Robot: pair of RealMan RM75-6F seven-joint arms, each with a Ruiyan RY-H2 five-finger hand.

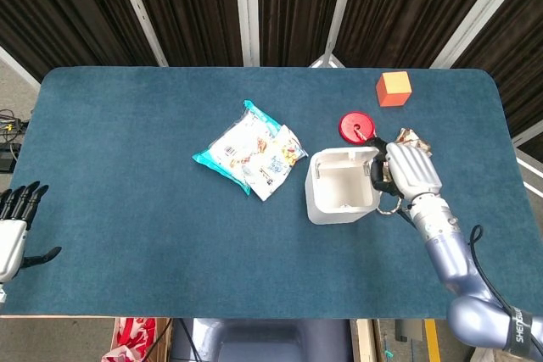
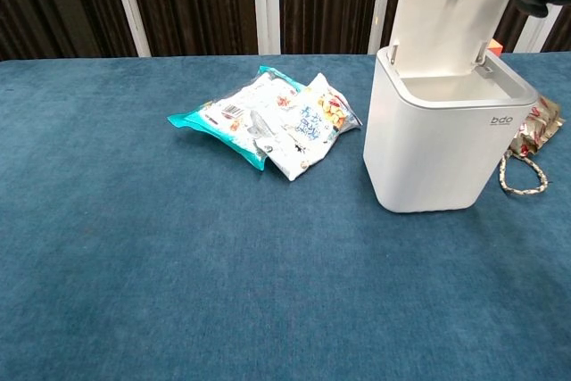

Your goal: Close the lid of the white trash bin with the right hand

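Two hands: my right hand (image 1: pixel 409 171), fingers curled against the raised lid (image 2: pixel 451 17) to tip it shut — bin (image 1: pixel 341 186) right of centre; left hand (image 1: pixel 15 228) idle lower left, fingers apart.

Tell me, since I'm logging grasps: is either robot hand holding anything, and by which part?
Nothing is held. The right robot hand is at the top edge of the raised lid of the white trash bin; contact cannot be told. The left robot hand is empty.
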